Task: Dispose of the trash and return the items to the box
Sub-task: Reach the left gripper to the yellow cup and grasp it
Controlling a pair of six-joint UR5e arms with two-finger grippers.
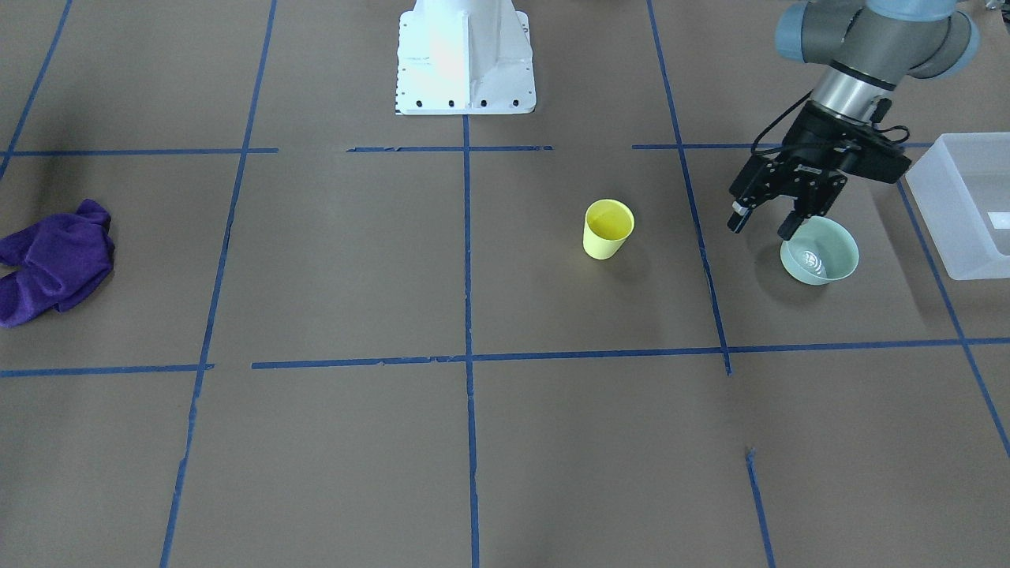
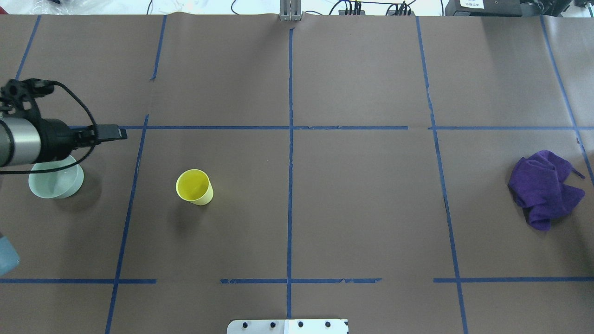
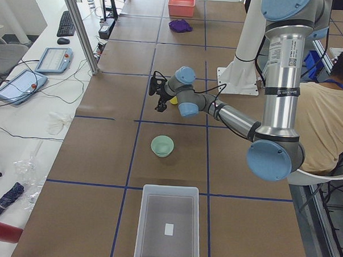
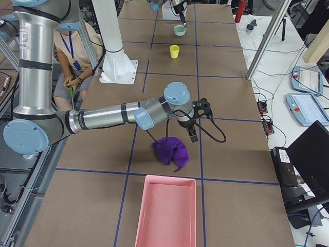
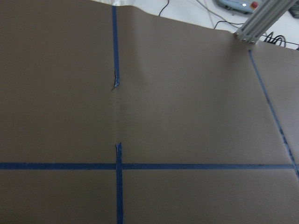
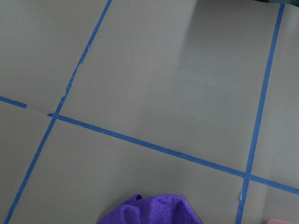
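Note:
The yellow cup [image 1: 607,229] stands upright near the table's middle; it also shows in the overhead view [image 2: 195,186]. The mint-green bowl [image 1: 821,252] stands to its right in the front-facing view, with a small crumpled silvery piece [image 1: 809,259] inside. My left gripper [image 1: 763,223] hangs well above the table, off to the side of the bowl, open and empty. The frosted box [image 1: 959,209] stands beyond the bowl at the table's end [image 3: 168,225]. My right gripper [image 4: 193,135] hovers over a purple cloth [image 4: 170,149]; it is open.
The purple cloth [image 2: 545,188] lies crumpled on the far side of the table from the bowl. A pink tray [image 4: 165,213] stands at that end. The robot's white base [image 1: 465,55] is at the table's edge. Blue tape lines cross the brown surface.

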